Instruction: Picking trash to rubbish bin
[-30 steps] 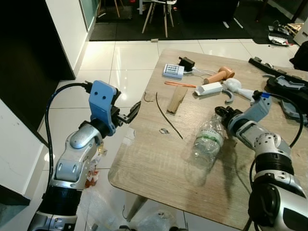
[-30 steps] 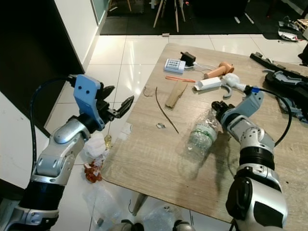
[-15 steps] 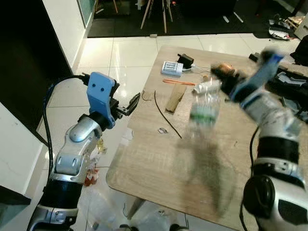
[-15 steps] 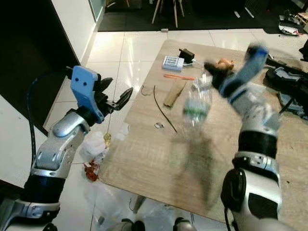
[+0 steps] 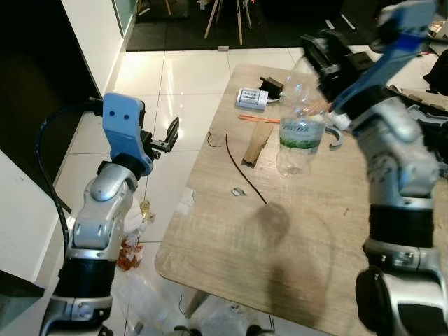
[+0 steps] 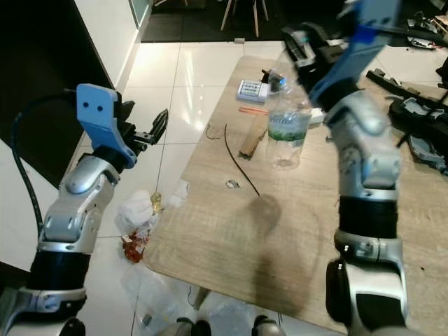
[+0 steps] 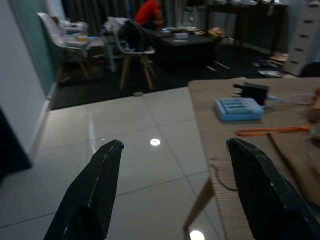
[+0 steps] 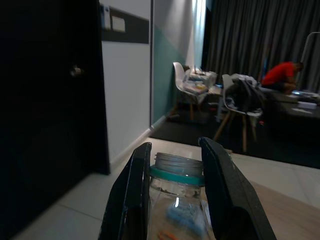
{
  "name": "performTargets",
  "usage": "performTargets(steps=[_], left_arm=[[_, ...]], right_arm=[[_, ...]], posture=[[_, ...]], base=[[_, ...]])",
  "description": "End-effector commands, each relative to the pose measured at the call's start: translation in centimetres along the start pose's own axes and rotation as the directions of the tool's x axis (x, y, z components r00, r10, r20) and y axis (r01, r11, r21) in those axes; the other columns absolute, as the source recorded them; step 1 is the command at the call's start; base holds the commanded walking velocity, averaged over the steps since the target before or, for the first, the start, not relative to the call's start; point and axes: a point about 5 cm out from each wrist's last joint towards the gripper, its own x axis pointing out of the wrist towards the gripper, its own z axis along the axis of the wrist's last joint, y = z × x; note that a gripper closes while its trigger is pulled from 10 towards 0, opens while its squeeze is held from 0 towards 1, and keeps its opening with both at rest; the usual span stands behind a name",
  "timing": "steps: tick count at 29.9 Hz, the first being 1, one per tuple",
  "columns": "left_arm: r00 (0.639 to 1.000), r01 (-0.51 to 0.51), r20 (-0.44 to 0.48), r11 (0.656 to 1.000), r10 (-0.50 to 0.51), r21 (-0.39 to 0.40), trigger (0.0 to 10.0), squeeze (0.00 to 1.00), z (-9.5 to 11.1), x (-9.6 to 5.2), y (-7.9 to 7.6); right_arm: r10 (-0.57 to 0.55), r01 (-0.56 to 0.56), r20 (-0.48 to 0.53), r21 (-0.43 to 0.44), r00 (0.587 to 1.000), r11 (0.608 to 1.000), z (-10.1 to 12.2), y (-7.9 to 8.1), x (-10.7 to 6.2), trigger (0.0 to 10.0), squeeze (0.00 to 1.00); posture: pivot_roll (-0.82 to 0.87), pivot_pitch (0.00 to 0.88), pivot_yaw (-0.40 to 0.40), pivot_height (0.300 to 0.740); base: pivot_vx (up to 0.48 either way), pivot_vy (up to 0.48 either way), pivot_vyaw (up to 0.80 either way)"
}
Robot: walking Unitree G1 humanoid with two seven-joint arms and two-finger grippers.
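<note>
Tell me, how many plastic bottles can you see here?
1. The clear plastic bottle hangs upright above the wooden table, its neck pinched by the right gripper. Others could be hidden in the floor litter.

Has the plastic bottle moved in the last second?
Yes. The right claw has lifted the plastic bottle off the wooden table; it now hangs upright above it, nearer the cardboard strip.

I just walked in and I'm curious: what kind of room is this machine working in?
Most likely a lived-in home, perhaps a dining or work area: a wooden table cluttered with odds and ends, glossy white floor tiles, and white chairs by dark curtains.
</note>
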Motion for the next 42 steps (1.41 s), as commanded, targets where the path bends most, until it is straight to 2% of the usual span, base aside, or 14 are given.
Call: performTargets(steps=[1, 2, 6, 9, 11, 16, 20, 30, 34, 42], left_arm=[[0.999, -0.046, -0.013, 0.999, 0.046, 0.015, 10.0, 0.00, -0.3, -0.7, 0.5], [0.999, -0.046, -0.013, 0.999, 0.046, 0.015, 10.0, 0.00, -0.3, -0.7, 0.5], [0.990, -0.132, -0.045, 0.991, 0.132, 0.009, 10.0, 0.00, -0.7, -1.8, 1.5], [0.990, -0.133, -0.054, 0.991, 0.134, 0.017, 10.0, 0.00, -0.9, -2.1, 1.5], [0.990, -0.123, -0.066, 0.992, 0.122, -0.004, 10.0, 0.00, -1.1, -2.3, 1.4], [0.991, -0.110, -0.070, 0.994, 0.110, -0.003, 10.0, 0.00, -1.1, -2.3, 1.0], [0.996, -0.050, -0.072, 0.999, 0.049, -0.015, 10.0, 0.00, -1.0, -2.4, -0.2], [0.996, -0.038, -0.082, 0.999, 0.035, -0.033, 10.0, 0.00, -1.0, -2.4, -0.9], [0.996, 0.001, -0.091, 0.999, -0.005, -0.040, 10.0, 0.00, -1.0, -2.5, -1.6], [0.996, 0.003, -0.092, 0.999, -0.006, -0.036, 10.0, 0.00, -0.8, -2.6, -1.4]], right_arm=[[-0.056, 0.058, 0.048, -0.038, 0.997, 0.998, 0.6, -0.4, -0.7, 10.0, 0.00], [-0.056, 0.058, 0.048, -0.038, 0.997, 0.998, 0.6, -0.4, -0.7, 10.0, 0.00], [-0.140, 0.145, 0.042, -0.154, 0.989, 0.977, -0.3, -1.1, -2.6, 10.0, 0.00], [-0.106, 0.115, 0.050, -0.242, 0.993, 0.963, -0.6, -0.7, -3.1, 10.0, 0.00], [-0.088, 0.096, 0.040, -0.278, 0.995, 0.956, -0.9, -0.5, -3.3, 10.0, 0.00], [-0.105, 0.094, -0.022, -0.287, 0.994, 0.953, -2.3, -0.4, -3.9, 10.0, 0.00], [-0.124, 0.103, -0.066, -0.257, 0.990, 0.961, -3.8, 0.1, -4.8, 10.0, 0.00], [-0.155, 0.137, -0.062, -0.232, 0.986, 0.963, -4.1, 0.2, -4.9, 10.0, 0.00], [-0.173, 0.154, -0.073, -0.207, 0.982, 0.966, -4.3, 0.5, -5.4, 10.0, 0.00], [-0.182, 0.164, -0.077, -0.195, 0.980, 0.967, -4.4, 0.5, -5.5, 10.0, 0.00]], posture=[[0.00, 0.142, 0.040, 0.740], [0.00, 0.142, 0.040, 0.740], [0.00, 0.143, 0.035, 0.740], [0.00, 0.142, 0.036, 0.740], [0.00, 0.142, 0.037, 0.740], [-0.01, 0.139, 0.035, 0.740], [0.00, 0.141, 0.029, 0.740], [-0.01, 0.148, 0.032, 0.740], [-0.01, 0.154, 0.038, 0.740], [-0.01, 0.157, 0.038, 0.740]], base=[[0.000, 0.000, 0.00], [0.000, 0.000, 0.00], [0.000, 0.000, 0.00], [0.000, 0.000, 0.00], [0.000, 0.000, 0.00], [0.000, 0.000, 0.00], [0.000, 0.000, 0.00], [0.000, 0.000, 0.00], [-0.370, 0.000, 0.00], [-0.417, 0.000, 0.00]])
